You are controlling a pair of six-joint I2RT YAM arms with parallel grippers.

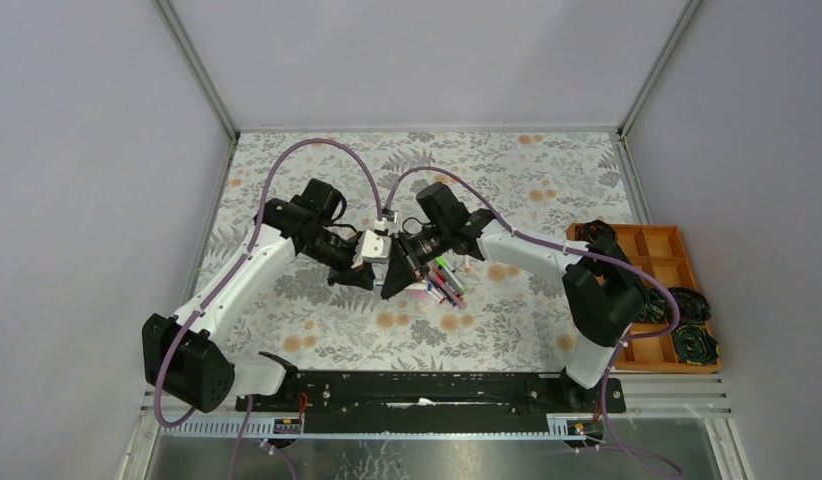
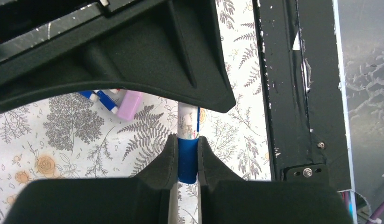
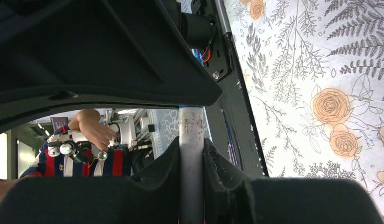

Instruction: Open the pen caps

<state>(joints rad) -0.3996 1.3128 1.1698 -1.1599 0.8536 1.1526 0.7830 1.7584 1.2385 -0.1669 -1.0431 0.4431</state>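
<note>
My two grippers meet tip to tip above the middle of the table, the left gripper point(image 1: 365, 272) against the right gripper point(image 1: 395, 275). In the left wrist view my left gripper point(image 2: 188, 158) is shut on the blue cap point(image 2: 187, 161) of a white pen point(image 2: 188, 122). In the right wrist view my right gripper point(image 3: 191, 154) is shut on the white barrel point(image 3: 191, 140) of that pen. A cluster of pens point(image 1: 445, 283) with coloured ends lies on the table just right of the grippers. Some pens point(image 2: 106, 99) and a pink piece point(image 2: 130, 104) also show in the left wrist view.
A floral cloth point(image 1: 427, 190) covers the table. An orange compartment tray point(image 1: 659, 262) with dark coiled items stands at the right edge. The black base rail point(image 1: 417, 390) runs along the near edge. Grey walls enclose the back and sides.
</note>
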